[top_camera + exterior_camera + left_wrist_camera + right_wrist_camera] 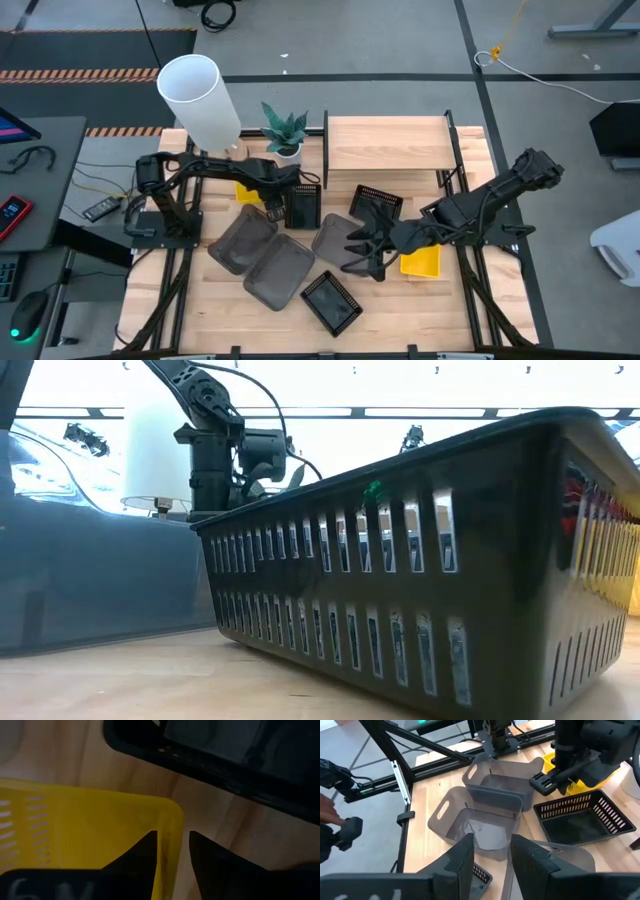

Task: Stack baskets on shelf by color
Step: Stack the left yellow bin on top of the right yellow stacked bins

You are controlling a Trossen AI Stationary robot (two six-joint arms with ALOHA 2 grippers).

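Observation:
In the high view my left gripper [270, 207] hangs over a yellow basket [248, 190] at the table's far left. In the left wrist view its open fingers straddle the corner of that basket's wall [170, 845], one inside and one outside, with a strip of wood showing beside the outer finger. My right gripper [362, 255] is open at the edge of a grey basket [335, 240]; its thin wall [506, 875] runs between the fingers. Two more grey baskets [240, 240] [282, 270], three black mesh baskets [302, 206] [376, 205] [330, 301] and a second yellow basket [421, 262] rest flat on the table. The shelf [390, 145] stands at the far edge.
A tall white cylinder [200, 100] and a potted plant [285, 132] stand at the far left beside the shelf. In the low view a black mesh basket [420, 560] fills the foreground, with a grey basket [90, 560] to its left. A person's hand [330, 815] shows beyond the table.

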